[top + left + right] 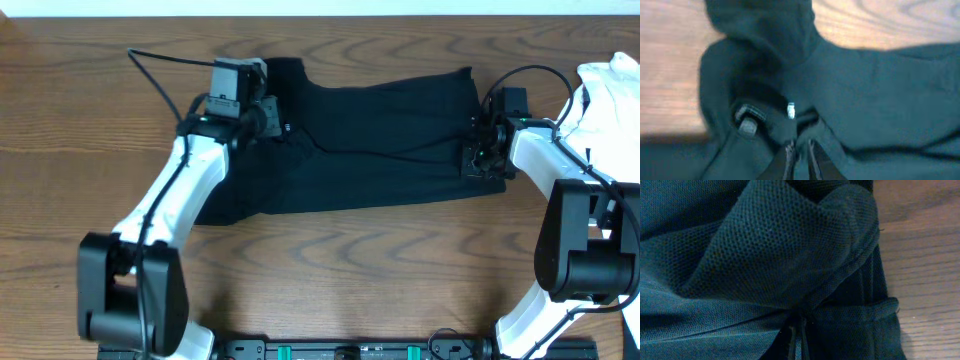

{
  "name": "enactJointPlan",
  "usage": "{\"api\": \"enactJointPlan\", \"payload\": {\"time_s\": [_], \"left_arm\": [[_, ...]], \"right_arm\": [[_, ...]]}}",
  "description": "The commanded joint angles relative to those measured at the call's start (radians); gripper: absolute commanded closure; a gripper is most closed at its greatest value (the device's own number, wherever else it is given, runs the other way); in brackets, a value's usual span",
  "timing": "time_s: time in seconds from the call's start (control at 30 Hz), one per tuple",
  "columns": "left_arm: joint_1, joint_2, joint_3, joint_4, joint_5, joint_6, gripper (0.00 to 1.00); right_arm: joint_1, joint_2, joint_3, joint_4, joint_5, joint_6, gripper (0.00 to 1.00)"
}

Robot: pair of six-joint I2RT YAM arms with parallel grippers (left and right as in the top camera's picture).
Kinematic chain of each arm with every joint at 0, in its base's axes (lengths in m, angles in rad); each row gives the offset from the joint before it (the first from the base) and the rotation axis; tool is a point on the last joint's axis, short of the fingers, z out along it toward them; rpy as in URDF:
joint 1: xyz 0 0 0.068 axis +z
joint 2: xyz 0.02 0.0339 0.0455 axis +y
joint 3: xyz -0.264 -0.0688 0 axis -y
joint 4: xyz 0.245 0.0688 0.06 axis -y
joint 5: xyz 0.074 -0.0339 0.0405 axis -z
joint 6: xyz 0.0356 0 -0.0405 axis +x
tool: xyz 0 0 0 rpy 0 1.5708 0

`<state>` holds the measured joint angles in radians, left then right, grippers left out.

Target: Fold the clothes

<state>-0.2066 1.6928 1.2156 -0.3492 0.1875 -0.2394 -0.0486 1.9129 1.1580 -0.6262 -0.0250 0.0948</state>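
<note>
The clothes, a black T-shirt (pixel 370 140), lie spread across the wooden table, partly folded lengthwise. My left gripper (pixel 268 120) is at the shirt's left end, near the sleeve, shut on a pinch of the black fabric (pixel 800 145). At the right end my right gripper (pixel 480 150) is shut on a fold of the mesh-textured cloth (pixel 797 325). In both wrist views the fabric bunches up in front of the jaws, and the fingertips show against it.
A white garment (pixel 610 95) lies bunched at the table's right edge, behind the right arm. Bare wooden table (pixel 350 260) stretches in front of the shirt. A black cable (pixel 160 75) runs from the left wrist across the back left.
</note>
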Motion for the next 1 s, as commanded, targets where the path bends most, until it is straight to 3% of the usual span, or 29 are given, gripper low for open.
{"api": "enactJointPlan", "payload": {"time_s": [0.0, 0.27, 0.83, 0.97], "left_arm": [[0.000, 0.042, 0.004, -0.091, -0.024, -0.010, 0.88], [-0.005, 0.181, 0.003, -0.133, -0.023, -0.010, 0.88], [-0.058, 0.250, 0.003, 0.092, -0.015, -0.029, 0.87], [-0.063, 0.271, 0.004, 0.108, -0.016, -0.027, 0.87]], "right_arm": [[-0.023, 0.036, -0.028, 0.009, 0.043, 0.005, 0.95], [-0.023, 0.036, -0.028, 0.006, 0.043, 0.005, 0.95], [-0.023, 0.036, -0.028, 0.009, 0.043, 0.005, 0.95], [-0.023, 0.034, -0.027, 0.003, 0.042, 0.005, 0.99]]}}
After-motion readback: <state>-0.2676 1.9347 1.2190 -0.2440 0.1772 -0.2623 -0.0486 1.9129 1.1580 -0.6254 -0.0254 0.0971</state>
